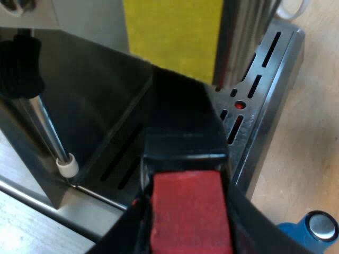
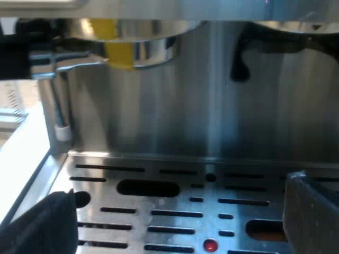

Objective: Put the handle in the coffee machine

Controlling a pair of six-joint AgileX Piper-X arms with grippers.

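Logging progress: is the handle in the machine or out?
In: the left gripper holds the handle by its red end over the drip tray.

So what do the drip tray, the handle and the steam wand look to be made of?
Drip tray: brushed metal, likely stainless steel, going by its grey sheen and reflections.
Handle: glossy black, probably plastic. Its red end looks matt, either plastic or rubber.
Steam wand: a polished metal tube with mirror-like highlights. Its white tip is dull, perhaps plastic or silicone.
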